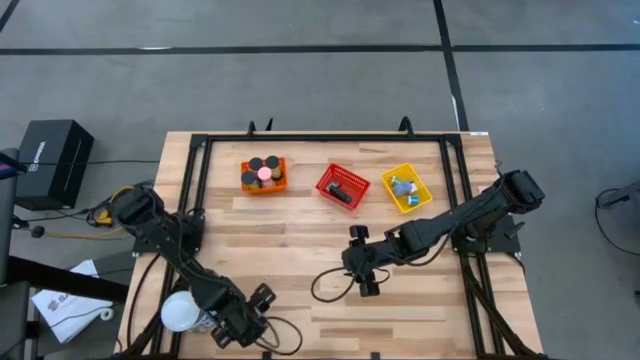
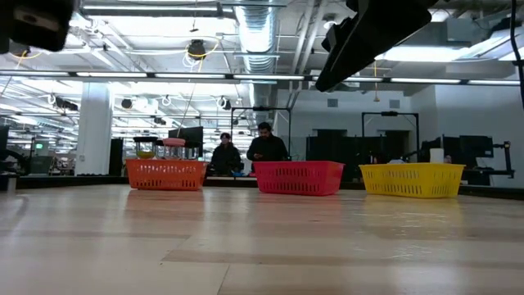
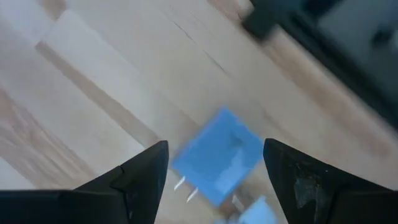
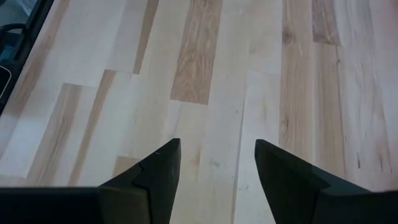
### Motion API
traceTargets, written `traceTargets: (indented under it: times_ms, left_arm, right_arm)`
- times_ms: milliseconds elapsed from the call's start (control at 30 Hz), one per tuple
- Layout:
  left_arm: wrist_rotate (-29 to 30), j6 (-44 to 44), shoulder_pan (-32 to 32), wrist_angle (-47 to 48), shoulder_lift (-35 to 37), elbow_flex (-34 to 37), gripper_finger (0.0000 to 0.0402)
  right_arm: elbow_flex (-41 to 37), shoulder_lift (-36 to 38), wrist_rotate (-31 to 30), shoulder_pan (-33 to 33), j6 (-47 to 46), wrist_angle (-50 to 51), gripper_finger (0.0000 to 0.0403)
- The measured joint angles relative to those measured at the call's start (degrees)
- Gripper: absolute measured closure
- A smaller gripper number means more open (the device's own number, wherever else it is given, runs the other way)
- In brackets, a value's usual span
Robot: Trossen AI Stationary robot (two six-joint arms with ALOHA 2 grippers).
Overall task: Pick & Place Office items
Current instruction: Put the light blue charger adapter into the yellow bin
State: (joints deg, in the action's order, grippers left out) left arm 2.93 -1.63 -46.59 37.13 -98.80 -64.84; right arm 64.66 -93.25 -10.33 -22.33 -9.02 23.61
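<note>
1. Two arms work at the wood table (image 1: 300, 230). At the bottom left of the high view, the left gripper (image 1: 262, 303) is low over the near edge, next to a white bulb (image 1: 180, 311).
2. In the left wrist view, its jaws stand open with a blue piece (image 3: 217, 155) between them. The fingers (image 3: 134, 177) do not touch it.
3. That blue piece looks small, light and stiff. It has thin metal legs at one end, which could bend. I think the flat sides are the best place to hold it. Its smooth faces may be slippery, so a square hold is safer.
4. Near the middle of the high view, the right gripper (image 1: 362, 262) hangs over bare wood. Its jaws are open and hold nothing. A dark cable (image 1: 330, 285) loops above the table just beside it.
5. Farther back, three baskets sit in a row. The orange basket (image 1: 263, 187) holds black round things and a pink one (image 1: 265, 173). The red basket (image 1: 343, 186) holds a flat black thing. The yellow basket (image 1: 406, 188) holds light-blue pieces.
6. Far off in the low view, two people (image 2: 246, 152) sit behind the baskets.
</note>
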Motion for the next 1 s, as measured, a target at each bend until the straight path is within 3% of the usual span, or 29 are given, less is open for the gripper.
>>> traceTargets:
  times_ms: [233,400,667,1000]
  left_arm:
    - [3.72,-17.12,-3.39,1.58,-0.22,2.19,0.0143]
    - [8.21,-22.9,-3.14,1.43,-0.24,4.02,0.0143]
    - [7.21,-33.5,-2.75,-3.44,-0.24,5.11,0.0146]
    - [1.63,-33.92,0.6,-7.22,-0.24,6.38,0.0147]
  right_arm:
    - [0.0,0.0,0.0,-0.02,0.0,0.07,0.0205]
    - [0.0,0.0,0.02,-0.02,0.0,0.09,0.0205]
    - [0.0,0.02,0.03,0.0,-0.01,0.09,0.0205]
    - [0.0,0.02,0.07,-0.15,-0.02,0.07,0.0205]
